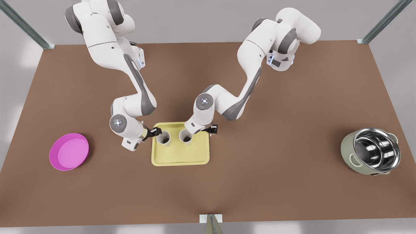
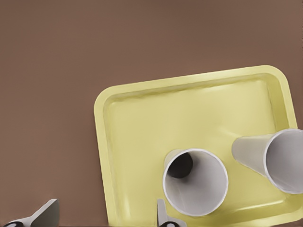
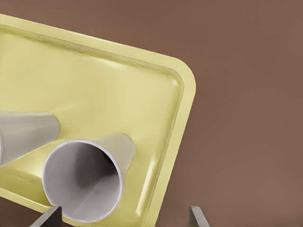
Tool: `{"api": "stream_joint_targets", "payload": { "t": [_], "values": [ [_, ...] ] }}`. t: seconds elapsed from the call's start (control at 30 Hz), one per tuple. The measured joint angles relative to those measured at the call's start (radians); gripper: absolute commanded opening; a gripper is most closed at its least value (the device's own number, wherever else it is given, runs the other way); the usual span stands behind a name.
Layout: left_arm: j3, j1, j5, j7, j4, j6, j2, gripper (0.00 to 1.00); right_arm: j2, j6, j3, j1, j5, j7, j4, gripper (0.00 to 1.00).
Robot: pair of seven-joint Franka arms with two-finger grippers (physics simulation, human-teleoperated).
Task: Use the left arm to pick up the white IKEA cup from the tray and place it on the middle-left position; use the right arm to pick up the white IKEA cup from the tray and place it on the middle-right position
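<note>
The pale yellow tray [image 1: 180, 156] lies at the table's middle with two white cups upright in its far half. In the front view my left gripper [image 1: 150, 134] hangs at the tray's left edge, beside the left cup [image 1: 163, 138]. It is open: in the left wrist view its fingers [image 2: 45, 215] straddle the tray's rim [image 2: 102, 142], and the cup [image 2: 195, 182] sits just outside the inner finger. My right gripper [image 1: 202, 130] is open over the right cup [image 1: 186, 136]. In the right wrist view that cup [image 3: 87, 182] stands between the fingers, close to one fingertip [image 3: 49, 218].
A round magenta plate [image 1: 69, 151] sits at the front view's left. At the far right of that view a steel pot in a grey-green cooker [image 1: 372, 151] stands upright. Bare brown tabletop [image 1: 276, 130] spreads on both sides of the tray.
</note>
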Motion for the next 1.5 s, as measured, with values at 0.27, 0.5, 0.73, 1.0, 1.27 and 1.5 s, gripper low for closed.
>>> {"api": "stream_joint_targets", "payload": {
  "t": [0.27, 0.5, 0.73, 1.0, 1.27, 1.5],
  "values": [
    [0.015, -0.019, 0.006, -0.154, 0.004, 0.139, 0.062, 1.00, 0.044, 0.087, 0.000, 0.001, 0.011, -0.001, 0.007, 1.00],
    [0.015, -0.054, 0.036, -0.260, 0.003, 0.204, 0.102, 1.00, 0.082, 0.121, 0.005, 0.007, 0.043, 0.000, 0.044, 1.00],
    [0.014, -0.068, 0.060, -0.333, 0.004, 0.252, 0.147, 0.84, 0.105, 0.148, 0.007, 0.009, 0.050, -0.001, 0.027, 1.00],
    [0.012, -0.071, 0.063, -0.415, 0.005, 0.316, 0.164, 0.24, 0.110, 0.155, 0.016, 0.009, 0.051, 0.000, 0.010, 1.00],
    [0.030, -0.067, 0.073, -0.490, 0.004, 0.294, 0.119, 0.05, 0.108, 0.143, 0.019, 0.008, 0.054, -0.003, -0.028, 0.43],
    [0.027, 0.219, 0.055, -0.462, 0.004, 0.103, 0.024, 0.05, 0.090, 0.030, 0.023, 0.006, 0.134, -0.029, -0.030, 0.00]
  ]
}}
